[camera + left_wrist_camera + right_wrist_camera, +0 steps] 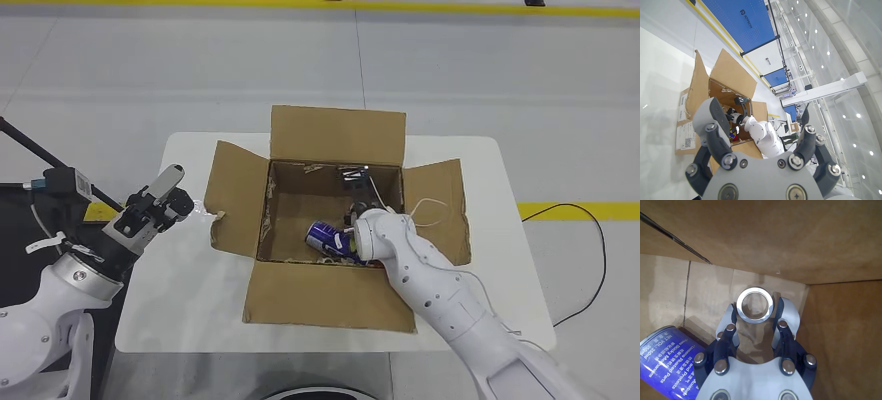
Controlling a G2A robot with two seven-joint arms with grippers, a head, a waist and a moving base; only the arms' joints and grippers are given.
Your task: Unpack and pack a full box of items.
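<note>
Ring [754, 319] of thick polished metal lies flat on the box [330, 295] floor near a corner. Right gripper [756, 308] straddles it, fingers apart, not clamped; left gripper [760, 107] gapes empty over the table's [190, 300] left edge.

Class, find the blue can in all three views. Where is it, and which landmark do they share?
Top view: blue can in the cardboard box, beside the right arm.
Left wrist view: can inside the box, past the left gripper.
Right wrist view: can on the box floor beside the right gripper.
Shared landmark: the box.
</note>
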